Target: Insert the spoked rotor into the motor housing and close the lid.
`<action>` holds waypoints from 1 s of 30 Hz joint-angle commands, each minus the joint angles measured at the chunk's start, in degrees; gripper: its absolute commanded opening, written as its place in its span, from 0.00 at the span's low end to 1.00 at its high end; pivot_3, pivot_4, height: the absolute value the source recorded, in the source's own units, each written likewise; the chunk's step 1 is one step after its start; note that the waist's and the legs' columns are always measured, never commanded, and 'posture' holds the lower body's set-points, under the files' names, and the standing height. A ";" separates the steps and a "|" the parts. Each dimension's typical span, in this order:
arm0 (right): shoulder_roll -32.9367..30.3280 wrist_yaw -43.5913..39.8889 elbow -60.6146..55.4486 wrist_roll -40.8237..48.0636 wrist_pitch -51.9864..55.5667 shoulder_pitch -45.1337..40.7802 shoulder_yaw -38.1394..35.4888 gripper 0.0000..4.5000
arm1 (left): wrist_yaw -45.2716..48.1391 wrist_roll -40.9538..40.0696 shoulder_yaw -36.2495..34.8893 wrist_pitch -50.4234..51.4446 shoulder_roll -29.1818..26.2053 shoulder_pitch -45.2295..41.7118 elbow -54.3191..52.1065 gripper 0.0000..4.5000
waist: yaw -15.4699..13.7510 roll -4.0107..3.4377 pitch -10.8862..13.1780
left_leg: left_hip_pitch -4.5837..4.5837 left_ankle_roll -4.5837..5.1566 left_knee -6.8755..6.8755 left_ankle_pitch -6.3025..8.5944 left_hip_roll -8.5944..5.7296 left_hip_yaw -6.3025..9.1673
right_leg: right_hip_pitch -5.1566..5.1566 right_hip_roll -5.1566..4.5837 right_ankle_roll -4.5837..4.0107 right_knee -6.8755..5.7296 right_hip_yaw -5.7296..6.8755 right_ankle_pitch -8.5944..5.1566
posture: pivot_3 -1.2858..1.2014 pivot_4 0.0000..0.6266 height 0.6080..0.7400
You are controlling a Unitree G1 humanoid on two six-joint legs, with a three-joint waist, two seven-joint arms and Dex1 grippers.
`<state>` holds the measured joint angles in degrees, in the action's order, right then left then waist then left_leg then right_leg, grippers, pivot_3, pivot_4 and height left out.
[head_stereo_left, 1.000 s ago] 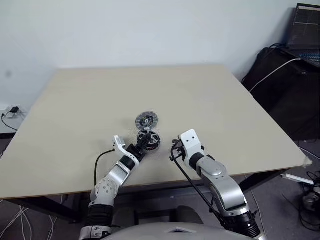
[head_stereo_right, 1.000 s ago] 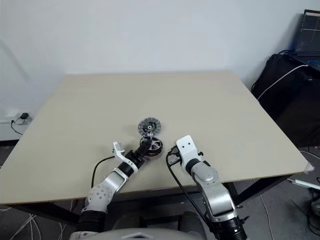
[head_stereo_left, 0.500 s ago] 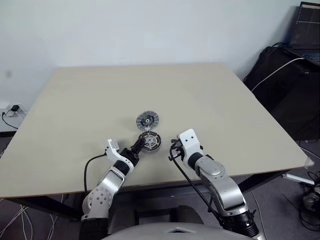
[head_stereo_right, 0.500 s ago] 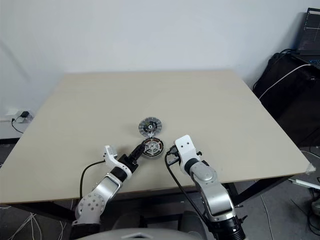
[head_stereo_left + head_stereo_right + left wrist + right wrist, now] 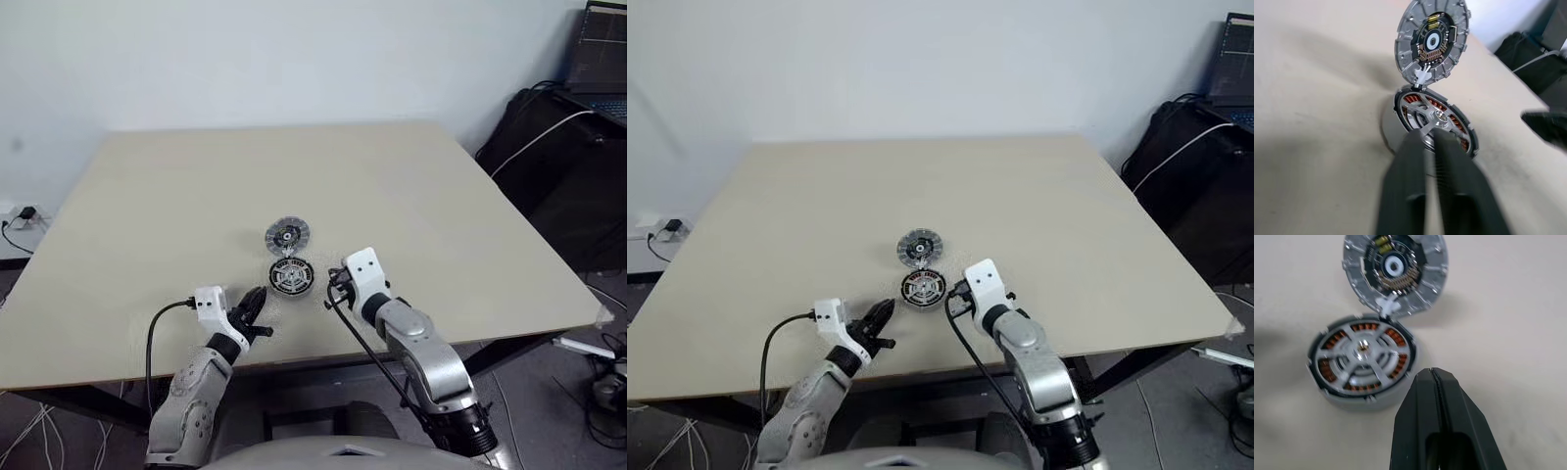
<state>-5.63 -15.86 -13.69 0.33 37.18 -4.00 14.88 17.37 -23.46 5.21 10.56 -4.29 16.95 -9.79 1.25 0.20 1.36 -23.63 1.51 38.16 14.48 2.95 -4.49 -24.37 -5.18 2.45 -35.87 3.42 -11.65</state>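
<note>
Basically, the motor housing (image 5: pixel 1362 362) sits near the front-middle of the worktop (image 5: pixel 411 196), a smooth matte beige board with squared edges. The housing is a short round can, grey outer wall, dark ring on top, with copper-brown windings showing in segments between the arms of the part inside. The spoked rotor (image 5: pixel 1364 355) lies seated flat in the housing: pale-silver metal, thin flat disc, a few broad radial spokes meeting at a small shiny central hub, and curved cut-outs between spokes.

The lid (image 5: pixel 1395 271) lies open on the worktop, just beyond the housing, touching it at a small white tab (image 5: pixel 1388 305) that looks like a hinge. It is a round grey metal disc with a ribbed, segmented rim; its centre is dark with a white ring, fine comb-like contacts and a couple of yellowish bits.

The left gripper (image 5: pixel 257 300) is on the left of the housing and apart from it, with its matte black fingers (image 5: pixel 1410 191) pressed together, jaws closed on nothing. The right gripper (image 5: pixel 1436 382) is just to the right of the housing, near its wall but not clearly touching, jaws closed tight and empty. Both have white plastic wrist blocks and black cables.

A black bag and a laptop sit off the worktop's far right.
</note>
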 commanded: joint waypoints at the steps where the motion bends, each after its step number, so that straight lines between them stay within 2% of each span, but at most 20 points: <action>1: 1.76 0.15 2.07 0.50 0.90 -3.88 0.68 0.00 | 0.05 8.00 2.34 -6.40 -2.02 0.12 -0.15 0.00 | 0.00 -0.02 0.01 | -0.01 0.00 -0.01 0.00 0.00 0.00 | -0.02 0.01 0.00 0.00 0.01 0.00 | 0.52 0.00 1.00; 7: 3.74 -1.13 9.76 0.23 -1.34 -9.61 2.85 0.00 | -3.39 17.77 3.70 -13.22 -2.98 1.17 2.40 0.00 | 0.02 -0.09 0.05 | -0.02 0.00 -0.10 0.00 -0.01 -0.04 | -0.07 0.03 -0.04 0.00 0.01 -0.02 | 0.52 0.00 1.00; 13: 4.93 -2.23 16.79 -0.20 -4.40 -14.30 4.49 0.00 | -4.30 18.97 3.62 -14.61 -1.74 2.67 2.99 0.00 | 0.06 -0.10 0.06 | -0.03 0.05 -0.09 -0.03 0.01 -0.04 | -0.07 0.02 -0.04 -0.03 0.03 -0.02 | 0.52 0.00 1.00; 22: 5.01 -3.99 26.92 -0.78 -5.10 -16.89 5.37 0.00 | -4.52 19.14 3.68 -14.41 -1.07 3.24 3.13 0.00 | 0.23 -0.14 0.02 | -0.01 0.24 -0.08 -0.14 0.01 -0.08 | -0.07 0.03 -0.03 -0.06 0.01 -0.01 | 0.52 0.00 1.00; 30: 0.49 -10.63 17.31 0.32 -2.12 -18.52 6.48 0.00 | -4.36 19.28 4.04 -14.55 -1.03 2.73 3.78 0.00 | 0.18 -0.21 -0.02 | 0.01 0.18 -0.03 -0.11 0.01 -0.07 | -0.05 0.02 -0.03 -0.11 0.01 -0.01 | 0.52 0.00 1.00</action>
<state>-4.71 -24.55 8.38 0.12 34.28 -20.54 21.25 12.74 -4.57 9.06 -2.85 -5.63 20.49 -5.38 1.44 -0.01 1.34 -23.63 1.75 38.13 14.34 2.96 -4.56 -24.43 -5.16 2.42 -35.98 3.43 -11.66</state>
